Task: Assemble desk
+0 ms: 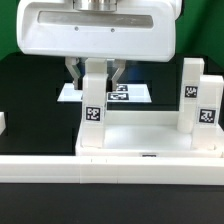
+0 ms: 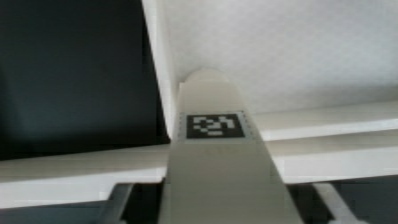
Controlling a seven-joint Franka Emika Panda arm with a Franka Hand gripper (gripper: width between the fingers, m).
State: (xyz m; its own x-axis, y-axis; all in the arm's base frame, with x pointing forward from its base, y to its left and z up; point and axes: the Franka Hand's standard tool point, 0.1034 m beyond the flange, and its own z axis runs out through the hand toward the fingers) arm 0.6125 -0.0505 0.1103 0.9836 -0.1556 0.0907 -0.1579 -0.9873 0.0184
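Nearest in the exterior view, a long low white rail point(image 1: 110, 165) runs across the whole width of the black worktop point(image 1: 30, 90), and behind it sits the white desk top point(image 1: 150, 135), a shallow tray with a raised rim, its open side facing up. Four white square legs can be counted standing upright on it, one mostly hidden behind the gripped leg. One leg point(image 1: 93, 105) rises at the corner on the exterior view's left and carries a single black-and-white square tag; the tag shows only a blocky pattern, with no letters or numbers that can be read. Two more legs stand close together at the exterior view's right: the nearer leg point(image 1: 208, 110) and a farther leg point(image 1: 191, 85), each with one similar tag. The tool point(image 1: 94, 70) comes down from the large white arm body above and pinches the top of the first leg, one dark finger point(image 1: 74, 71) on each side of it. The wrist view looks straight down this leg point(image 2: 217, 150), showing its tag and the white tray rims meeting below it, with black worktop beside them. The middle of the tray between the legs is open white floor. Farther back, flat on the worktop, lies the marker board point(image 1: 130, 95), with printed tags partly hidden behind the leg and tool; their number cannot be counted. At the exterior view's left edge a small white piece point(image 1: 3, 122) pokes in, too cropped to identify. Green background lies beyond.
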